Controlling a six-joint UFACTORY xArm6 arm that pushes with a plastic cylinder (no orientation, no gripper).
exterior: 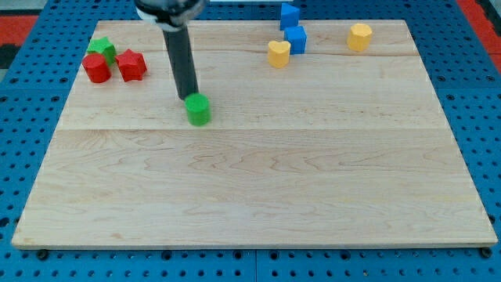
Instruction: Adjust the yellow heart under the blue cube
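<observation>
The yellow heart (278, 53) lies near the view's top, just left of and slightly below the blue cube (295, 38), touching or nearly touching it. A second blue block (289, 15) sits above the cube at the board's top edge. My tip (189, 96) is far to the left of them, at the top edge of a green block (199, 110), touching or almost touching it.
A yellow hexagonal block (359, 37) sits at the top right. At the top left a red cylinder (97, 69), a red star-like block (131, 65) and a green block (102, 49) are clustered. The wooden board (250, 188) lies on a blue pegboard.
</observation>
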